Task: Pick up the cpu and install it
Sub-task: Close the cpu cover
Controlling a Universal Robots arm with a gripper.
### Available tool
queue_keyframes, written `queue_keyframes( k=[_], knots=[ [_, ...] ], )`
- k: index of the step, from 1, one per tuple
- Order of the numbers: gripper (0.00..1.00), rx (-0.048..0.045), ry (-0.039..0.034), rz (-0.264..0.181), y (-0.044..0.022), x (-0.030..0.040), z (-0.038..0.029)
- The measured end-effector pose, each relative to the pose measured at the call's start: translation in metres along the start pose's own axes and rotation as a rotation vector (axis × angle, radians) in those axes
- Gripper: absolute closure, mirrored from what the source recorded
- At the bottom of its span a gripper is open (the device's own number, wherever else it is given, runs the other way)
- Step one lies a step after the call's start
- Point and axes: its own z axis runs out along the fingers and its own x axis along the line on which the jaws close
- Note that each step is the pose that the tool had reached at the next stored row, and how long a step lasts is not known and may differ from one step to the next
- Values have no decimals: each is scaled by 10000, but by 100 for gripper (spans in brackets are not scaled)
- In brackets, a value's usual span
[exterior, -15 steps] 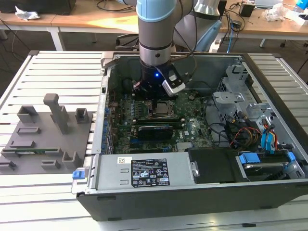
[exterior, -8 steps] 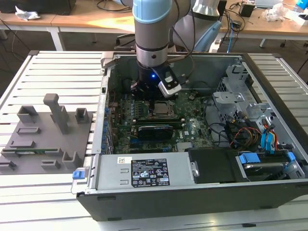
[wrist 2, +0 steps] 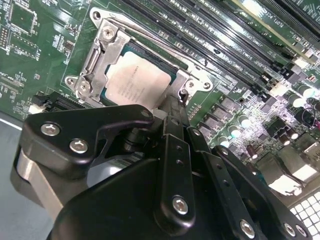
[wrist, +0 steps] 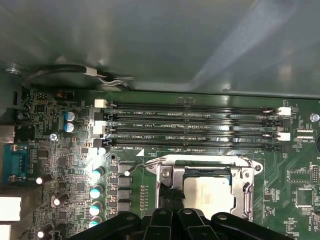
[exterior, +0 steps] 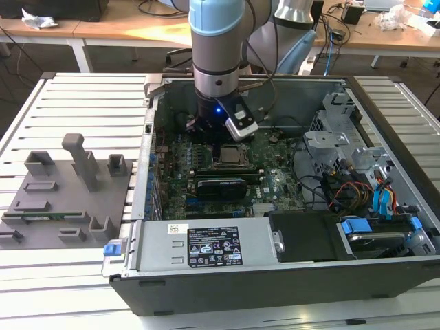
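the cpu has a pale matt metal top (dull sheen); the socket frame is shiny metal.

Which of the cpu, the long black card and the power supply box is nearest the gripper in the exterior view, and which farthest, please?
1. cpu, in its socket right by the gripper.
2. long black card, nearer the camera.
3. power supply box, at the case's camera-side edge.

The arm stands vertical, wrist down, its gripper hanging low.
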Motion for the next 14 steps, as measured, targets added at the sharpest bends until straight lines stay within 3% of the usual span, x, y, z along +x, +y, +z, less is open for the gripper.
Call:
queue_keyframes(
  k=[14],
  knots=[
    [89, -4, -1, -2, -1, 11, 24]
  ],
)
